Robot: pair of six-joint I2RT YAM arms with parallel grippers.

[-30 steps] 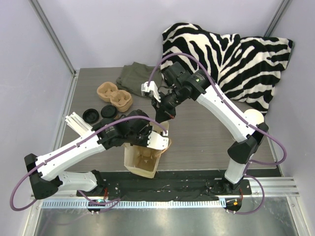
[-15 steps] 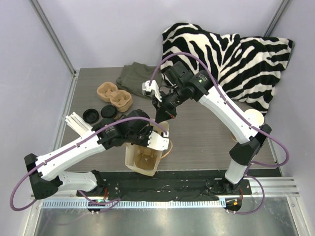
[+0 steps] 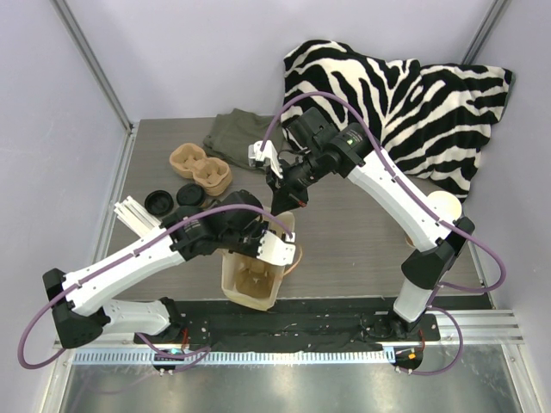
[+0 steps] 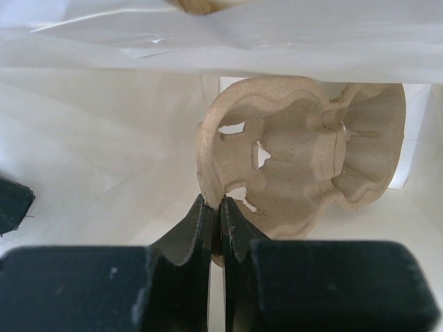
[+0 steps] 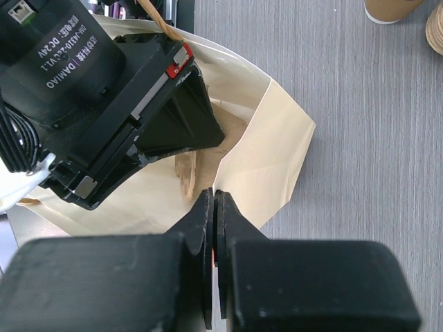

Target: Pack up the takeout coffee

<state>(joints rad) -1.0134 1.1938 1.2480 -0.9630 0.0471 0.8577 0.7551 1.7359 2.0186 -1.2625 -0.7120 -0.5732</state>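
The takeout coffee (image 5: 389, 8) is hard to see. Only the lower part of one brown paper cup shows, at the upper edge of the right wrist view. It is on the grey table (image 5: 360, 173), apart from the paper bag (image 5: 277, 159). Its top is cut off, so I cannot tell about a lid. From above I cannot find it. The left gripper (image 4: 214, 206), inside the bag, pinches the rim of the pulp cup carrier (image 4: 304, 152). The right gripper (image 5: 214, 199) is closed on the bag's edge.

Takeout coffee (image 5: 389, 8): brown paper cup (mostly cropped).
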